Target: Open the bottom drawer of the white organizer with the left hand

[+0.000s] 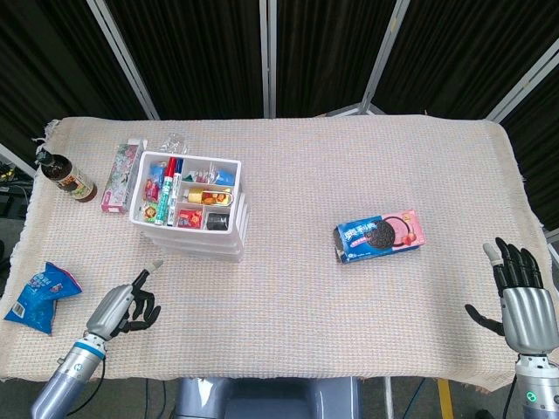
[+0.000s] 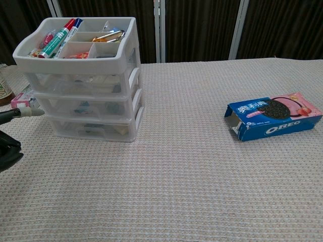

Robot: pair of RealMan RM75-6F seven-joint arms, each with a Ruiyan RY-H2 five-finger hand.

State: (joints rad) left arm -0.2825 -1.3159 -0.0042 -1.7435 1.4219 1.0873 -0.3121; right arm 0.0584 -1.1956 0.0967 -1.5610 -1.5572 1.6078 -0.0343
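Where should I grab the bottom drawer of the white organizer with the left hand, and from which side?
Take the bottom drawer by its handle, the raised lip on the organizer's robot-facing front. The three handles stack on that face, toward the robot, so the drawer probably slides out that way. The left hand sits before the drawer-front side; bring it in and hook fingers under the lowest lip.

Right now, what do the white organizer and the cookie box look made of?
White organizer: likely plastic, since the frosted drawer fronts let the contents show through. Oreo box: printed cardboard with a slight sheen, going by the open end flap. Tablecloth: woven fabric with a visible grid texture.
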